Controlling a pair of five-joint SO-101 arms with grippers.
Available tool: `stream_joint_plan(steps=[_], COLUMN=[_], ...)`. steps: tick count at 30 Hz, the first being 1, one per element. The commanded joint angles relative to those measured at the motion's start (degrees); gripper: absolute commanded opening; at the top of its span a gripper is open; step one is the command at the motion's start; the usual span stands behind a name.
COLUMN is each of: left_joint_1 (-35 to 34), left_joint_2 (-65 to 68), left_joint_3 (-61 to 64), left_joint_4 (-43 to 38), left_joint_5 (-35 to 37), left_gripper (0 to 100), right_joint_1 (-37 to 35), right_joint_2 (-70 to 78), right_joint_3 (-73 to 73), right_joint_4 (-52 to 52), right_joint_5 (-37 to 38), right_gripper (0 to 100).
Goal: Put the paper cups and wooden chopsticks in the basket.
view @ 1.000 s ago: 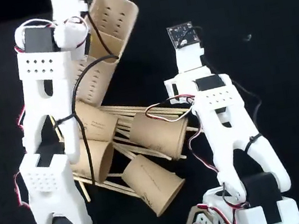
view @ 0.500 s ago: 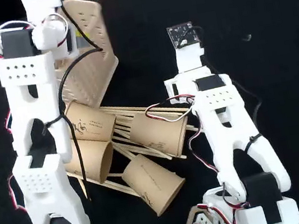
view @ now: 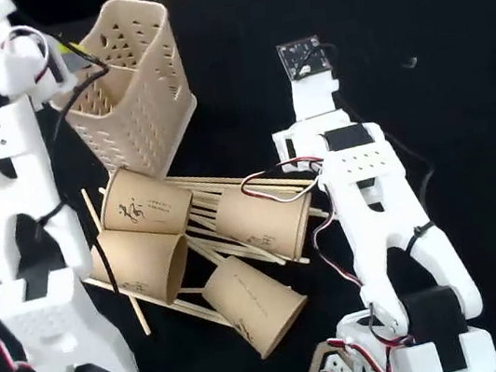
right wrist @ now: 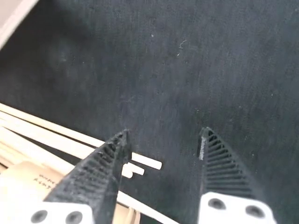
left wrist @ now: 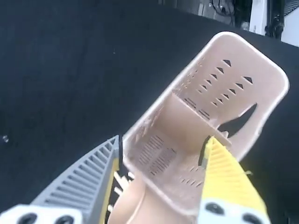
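The left pincer is open around the rim of the basket. Its wrist view shows a grey finger outside the near rim and a yellow finger lying across the mouth, with the slotted inner walls plain to see. The high view gives the setting that this close look lacks. There the basket stands tilted at the far left of the black counter, mouth upward and leaning toward the left arm (whether its base touches the counter I cannot tell). Just nearer than it, four cups lie on their sides outside the basket: one beside the basket's lower end, one touching that first cup, one by the right arm, and one nearest the arm bases. The chopsticks are fanned out under and between them. The right wrist view shows the right pincer with its two dark fingers spread wide, gripping nothing, over bare counter. Chopstick ends lie just beside one fingertip, and the printed side of a cup sits under that same finger.
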Motion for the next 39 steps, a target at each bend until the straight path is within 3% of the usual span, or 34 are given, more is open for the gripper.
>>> stream_joint_plan(steps=[1,6,12,16,20,23,27,33,39], left_joint_1=[1.63,1.71,1.71,3.12,6.29,8.84,10.77,10.51,8.92], left_joint_2=[-9.23,-13.27,-13.36,-13.8,-13.36,-13.19,-13.27,-13.01,-10.99], left_joint_3=[14.02,27.56,36.97,39.78,38.81,38.9,41.01,41.71,44.44], left_joint_4=[0.44,-0.35,-11.43,-14.33,-16.62,-22.59,-33.05,-43.43,-43.16], left_joint_5=[0.62,2.46,7.03,7.03,5.54,-4.31,-11.6,-13.27,-11.96], left_gripper=[29,29,29,28,10,3,3,4,23], right_joint_1=[-0.35,-0.35,-0.35,-0.35,-0.35,-0.35,-0.26,1.49,3.25], right_joint_2=[-2.68,-2.68,-2.68,-2.68,-2.68,-2.68,-2.68,-2.68,-2.86], right_joint_3=[1.01,1.8,1.8,1.89,1.89,1.89,1.89,1.71,1.54], right_joint_4=[-3.25,-4.4,-4.4,-4.31,-4.4,-4.4,-4.4,-4.4,-4.4], right_joint_5=[0.18,0.18,0.18,0.18,0.18,0.18,0.18,0.18,-0.26], right_gripper=[24.0,24.0,24.0,24.0,24.0,24.0,24.0,24.0,24.0])
